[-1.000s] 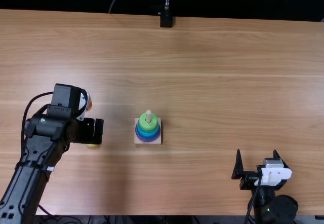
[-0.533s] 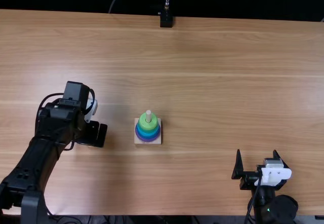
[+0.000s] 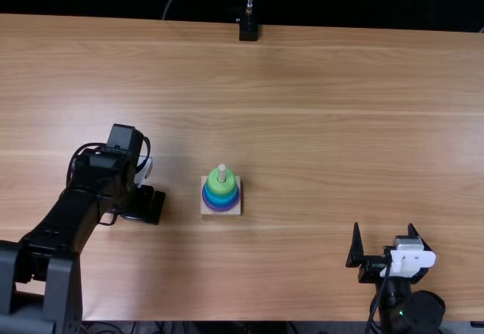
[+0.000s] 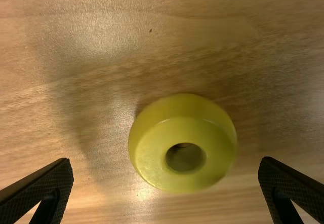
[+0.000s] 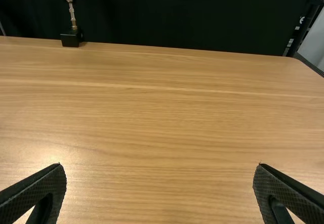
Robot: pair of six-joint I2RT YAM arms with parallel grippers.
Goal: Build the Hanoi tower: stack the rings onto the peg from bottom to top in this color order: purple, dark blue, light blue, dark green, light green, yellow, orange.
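In the top view my left gripper (image 3: 155,206) hangs left of the wooden base (image 3: 206,209). On that base the peg (image 3: 221,172) carries a purple ring (image 3: 221,208) lowest, blue rings (image 3: 221,199) above it and a light green ring (image 3: 221,187) uppermost; I cannot tell whether a dark green one lies between. In the left wrist view the yellow ring (image 4: 147,159) lies flat on the table between the separated fingers of my left gripper (image 4: 166,167), touching neither. My right gripper (image 3: 384,232) is open near the table's front edge; the right wrist view shows this gripper (image 5: 159,169) holding nothing.
A black stand (image 3: 248,29) with a metal stem is at the table's far edge. The wooden table (image 3: 302,122) stretches between the ring tower and the right arm, and beyond both.
The left arm has shifted a little right and toward the near edge, covering places where bits of orange and yellow showed earlier. The right arm and the tower have kept still.
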